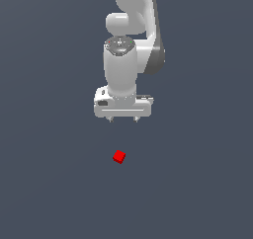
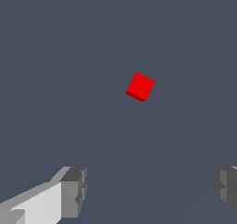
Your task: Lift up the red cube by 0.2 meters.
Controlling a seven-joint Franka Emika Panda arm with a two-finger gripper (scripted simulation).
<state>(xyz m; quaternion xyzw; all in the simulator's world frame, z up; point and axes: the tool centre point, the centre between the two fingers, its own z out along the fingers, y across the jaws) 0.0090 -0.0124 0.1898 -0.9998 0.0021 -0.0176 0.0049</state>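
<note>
Red cube point(image 1: 119, 157) is seen on the grey desk point(image 1: 44, 183), untouched, below the arm. Arm point(image 1: 131, 45) is held vertical, wrist pointed down. Gripper point(image 1: 123, 119) is spread wide, nothing held, well above the cube. Cube: tiny, bright red, faces plain, rotated diagonally point(image 2: 140, 86).

You see even, soft light and no glare. Both renders are sharp. The floor point(image 1: 49, 183) shows no clear shadows.

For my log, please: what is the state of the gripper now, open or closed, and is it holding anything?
Gripper: open, holding nothing; the red cube lies apart from it, untouched.
</note>
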